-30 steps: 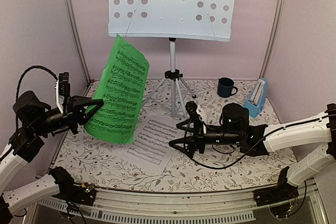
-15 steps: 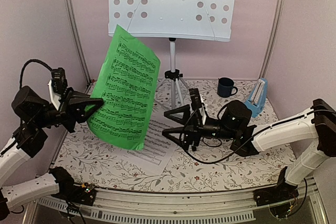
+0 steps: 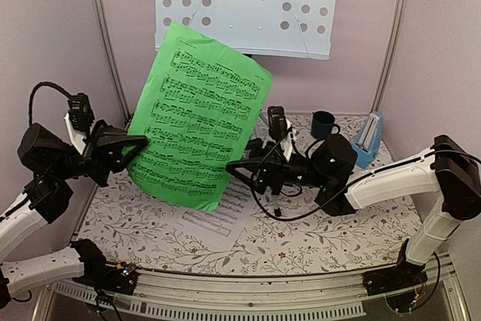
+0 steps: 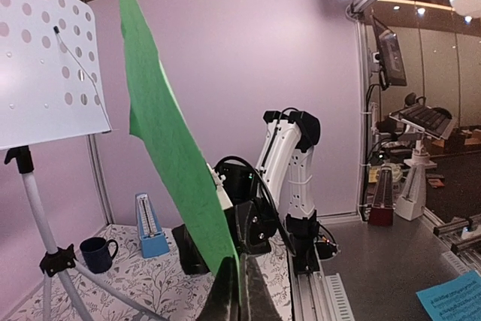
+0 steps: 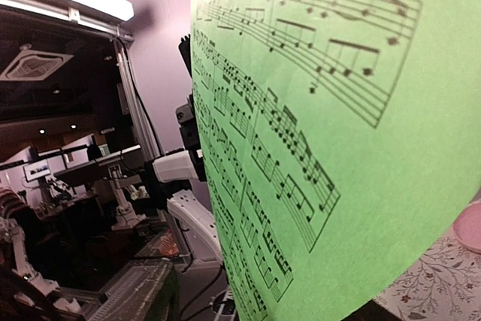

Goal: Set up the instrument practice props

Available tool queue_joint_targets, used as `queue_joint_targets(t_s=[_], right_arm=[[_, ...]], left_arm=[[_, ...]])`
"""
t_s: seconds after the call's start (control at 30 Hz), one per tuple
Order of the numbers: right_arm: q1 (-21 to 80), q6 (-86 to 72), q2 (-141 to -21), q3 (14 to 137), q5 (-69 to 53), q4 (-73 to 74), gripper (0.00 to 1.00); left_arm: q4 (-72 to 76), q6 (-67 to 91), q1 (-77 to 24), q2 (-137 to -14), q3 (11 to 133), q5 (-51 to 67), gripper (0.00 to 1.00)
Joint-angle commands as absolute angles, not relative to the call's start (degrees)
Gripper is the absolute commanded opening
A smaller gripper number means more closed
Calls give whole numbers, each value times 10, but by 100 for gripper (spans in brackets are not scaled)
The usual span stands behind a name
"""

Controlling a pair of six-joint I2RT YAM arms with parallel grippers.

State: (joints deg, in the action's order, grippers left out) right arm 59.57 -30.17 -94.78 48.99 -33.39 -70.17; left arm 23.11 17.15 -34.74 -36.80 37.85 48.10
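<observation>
The left gripper (image 3: 137, 145) clamps the green sheet (image 3: 203, 125) below the music stand (image 3: 248, 5); the right gripper (image 3: 239, 167) has not yet closed on it, and opposing pulls could tear it

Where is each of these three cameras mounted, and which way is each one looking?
Top external: above and behind the arms, looking down at the table and music stand; both arms show, the left gripper pinching the green page.
Left wrist: on the left wrist, facing right; its own fingers at the bottom, the right arm beyond.
Right wrist: on the right wrist, facing left; the page fills it, the left arm beyond.
Shared: every view sees the green page; the wrist views face each other.
</observation>
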Motion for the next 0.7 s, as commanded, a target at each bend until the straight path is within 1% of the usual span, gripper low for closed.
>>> queue_joint_targets(t_s=[0.0, 0.07, 0.13, 0.2, 0.23, 0.27, 0.3, 0.33, 0.37, 0.4, 0.43, 0.53, 0.6, 0.67], right_arm=[[593, -319, -945, 506, -327, -733, 50], [590, -319, -930, 494, -296, -733, 31], [586, -319, -910, 482, -261, -731, 15], [584, -315, -886, 474, -227, -719, 3], [583, -307, -870, 475, -209, -706, 0], [582, -301, -861, 478, -199, -691, 0], [582, -291, -851, 482, -190, -678, 0], [581, -286, -841, 486, -180, -658, 0], [580, -276, -833, 494, -169, -625, 0], [578, -268, -823, 503, -165, -593, 0], [577, -259, -814, 515, -156, -550, 0], [573, -208, -782, 572, -120, -392, 0], [571, -166, -765, 615, -92, -286, 0], [568, -130, -752, 663, -61, -185, 0]], left_arm=[[286, 199, -357, -372, 355, 424, 0], [299, 205, -358, -369, 340, 383, 0], [322, 225, -361, -367, 322, 343, 0], [359, 250, -365, -369, 300, 317, 0], [372, 260, -368, -372, 291, 304, 0], [382, 265, -372, -377, 286, 293, 1], [385, 266, -377, -382, 283, 283, 5], [383, 266, -382, -387, 285, 276, 10], [376, 261, -383, -391, 289, 271, 19], [356, 253, -384, -393, 299, 261, 24], [329, 240, -385, -392, 312, 245, 28], [202, 174, -385, -385, 367, 162, 45], [132, 135, -385, -388, 414, 99, 50], [71, 91, -385, -405, 462, 55, 50]])
